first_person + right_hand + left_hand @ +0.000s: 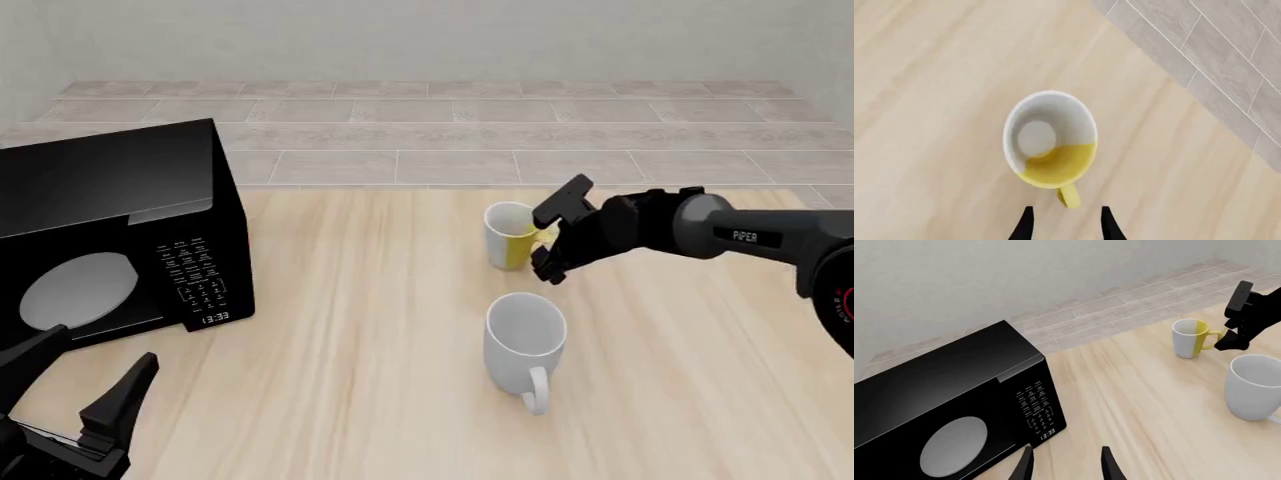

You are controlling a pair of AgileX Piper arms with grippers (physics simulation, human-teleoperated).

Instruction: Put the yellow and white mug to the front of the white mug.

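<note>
Altogether: two mugs, yellow and white mug (509,236) and white mug (523,340), one microwave (114,235).

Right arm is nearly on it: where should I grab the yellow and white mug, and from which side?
Grip the yellow handle, coming from the mug's right. The yellow and white mug stands upright with that handle pointing toward the open right gripper, whose fingertips already line up either side of it.

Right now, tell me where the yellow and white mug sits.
In the front view, the yellow and white mug stands upright right of the table's centre, just beyond the white mug, with the right gripper at its handle side.
</note>
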